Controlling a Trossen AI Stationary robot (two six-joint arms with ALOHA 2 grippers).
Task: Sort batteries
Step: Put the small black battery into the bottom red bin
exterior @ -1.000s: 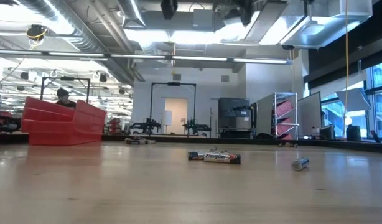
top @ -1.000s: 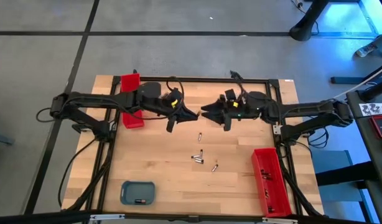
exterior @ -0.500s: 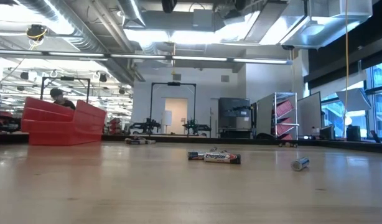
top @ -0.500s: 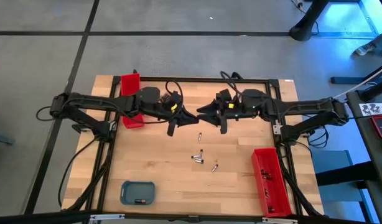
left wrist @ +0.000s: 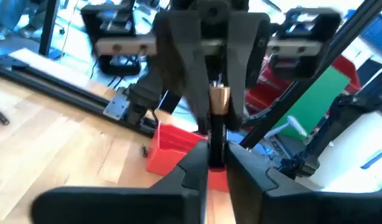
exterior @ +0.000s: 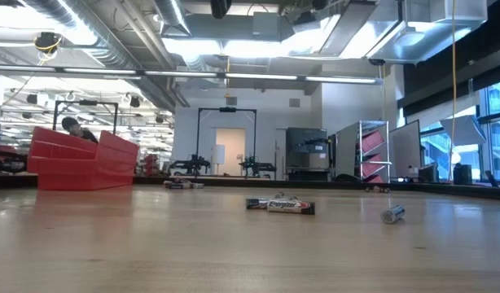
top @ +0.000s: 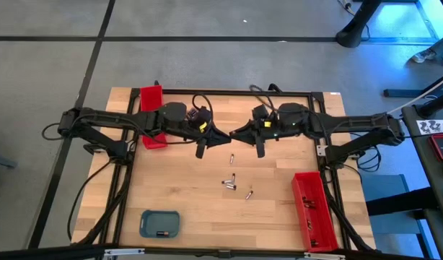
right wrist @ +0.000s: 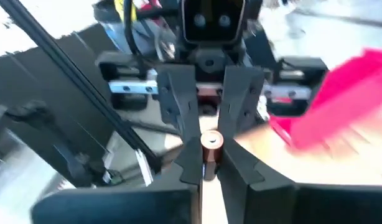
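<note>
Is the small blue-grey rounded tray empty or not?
Not empty: the blue-grey rounded tray holds one small battery.

From my remote station I can read just one marking. In the low view, the battery [exterior: 291, 207] lying on its side on the table [exterior: 234, 252] near the middle of the picture carries a brand name along its casing; I read it as "Energizer", dark letters on a pale band. At 3 o'clock from the table in the high view, a white card [top: 436, 127] shows black patterned squares and some characters, too small for me to make out. Neither wrist view shows any lettering.
</note>
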